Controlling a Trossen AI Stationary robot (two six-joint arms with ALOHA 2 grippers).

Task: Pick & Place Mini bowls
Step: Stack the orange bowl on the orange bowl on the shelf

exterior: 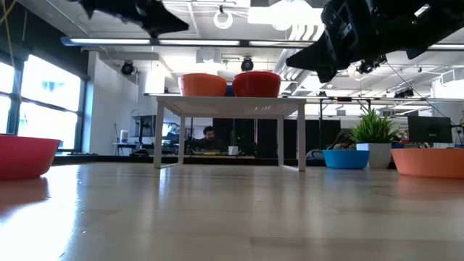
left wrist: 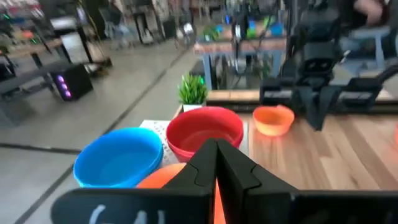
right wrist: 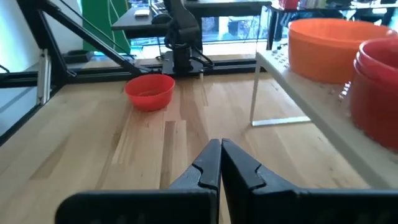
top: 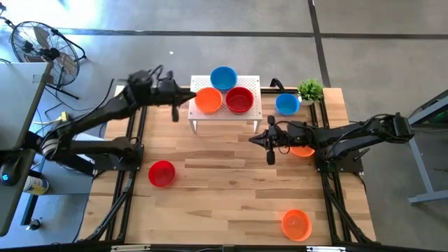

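Observation:
Three mini bowls stand on the white perforated stand (top: 225,115) at the table's far middle: a blue one (top: 222,77), an orange one (top: 208,100) and a red one (top: 239,100). On the table top rest a blue bowl (top: 287,103) by the plant, an orange bowl (top: 302,150) partly under my right arm, a red bowl (top: 162,173) at the left and an orange bowl (top: 296,224) near the front right. My left gripper (left wrist: 216,155) is shut and holds nothing, at the stand's left end just above the orange bowl (left wrist: 163,175). My right gripper (right wrist: 220,154) is shut on nothing, in front of the stand, pointing toward the table's left.
A small green plant (top: 310,89) in a white pot stands at the far right beside the blue bowl. The stand's legs (exterior: 301,138) rise from the table's far part. Bare wood lies in the table's middle and near part (top: 224,203).

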